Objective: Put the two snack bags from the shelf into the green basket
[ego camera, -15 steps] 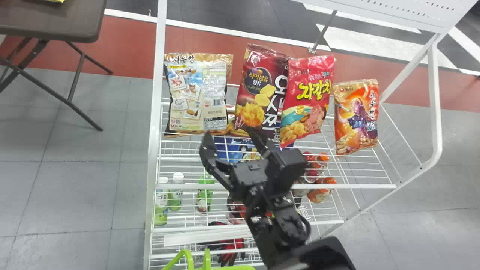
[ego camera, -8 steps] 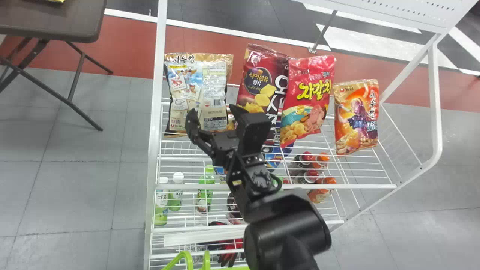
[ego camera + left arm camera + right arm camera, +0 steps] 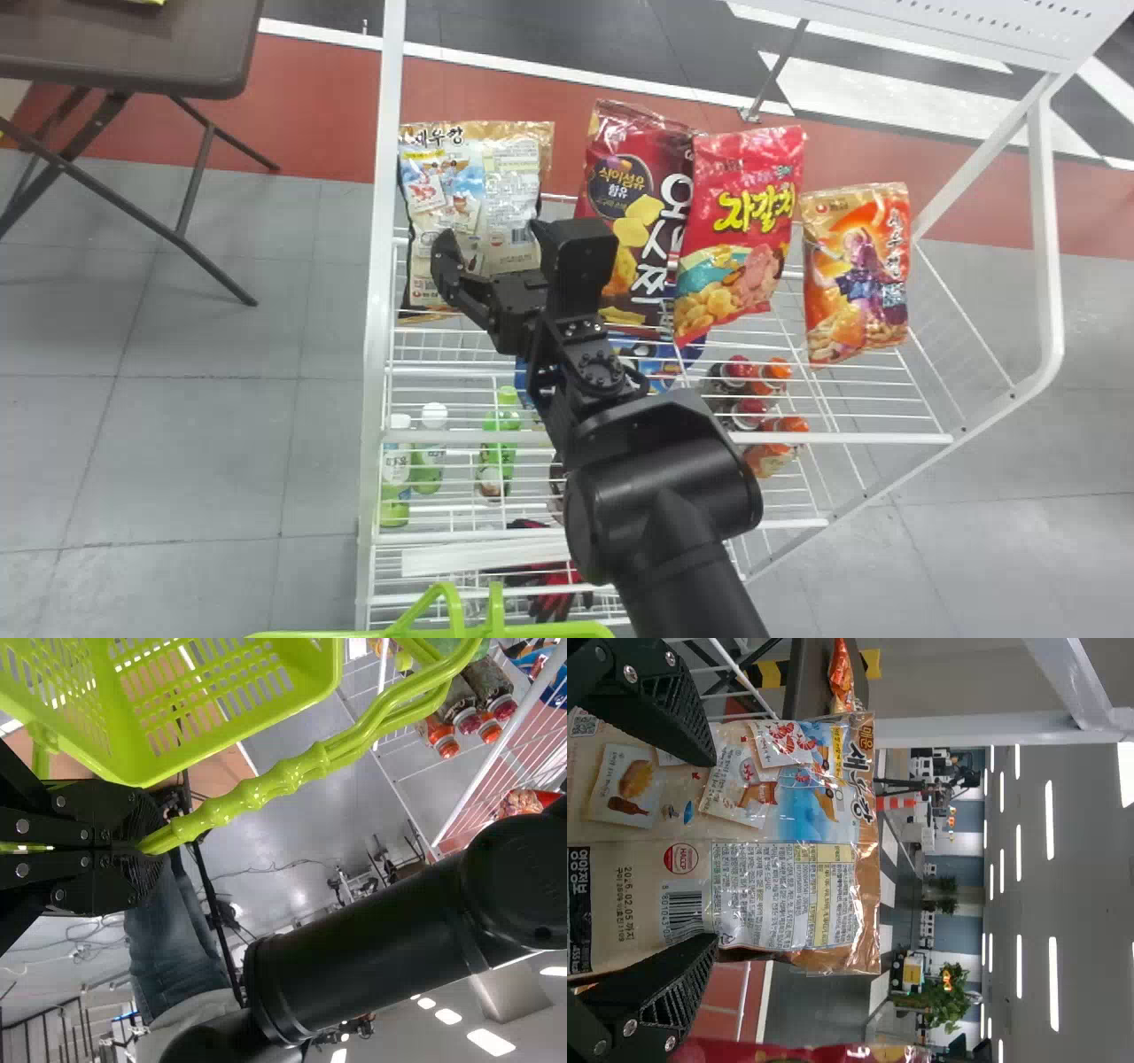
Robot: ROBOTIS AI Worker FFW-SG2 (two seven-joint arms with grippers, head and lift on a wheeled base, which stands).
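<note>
Head view, left to right: a brown folding table is seen at the far left, apart from the white wire shelf. The rim of the green basket is recorded at the bottom edge, in front of the shelf. In the left wrist view, the basket's handle is gripped by the left gripper, its two fingers closed on it.

On the shelf, four snack bags are arranged in a row. Leftmost, a beige bag is noted with its printed back turned outward. Below it, green bottles with white caps are seen through the wires. The right gripper is held open at the lower part of the beige bag, fingers well parted. In the right wrist view, the bag is seen between and behind the fingers of the right gripper; it is not gripped, and whether it is touched cannot be told.

Next, a maroon bag is partly covered by a red bag. Orange-capped bottles are seen below. An orange bag is placed at the right end, beside the red one.
</note>
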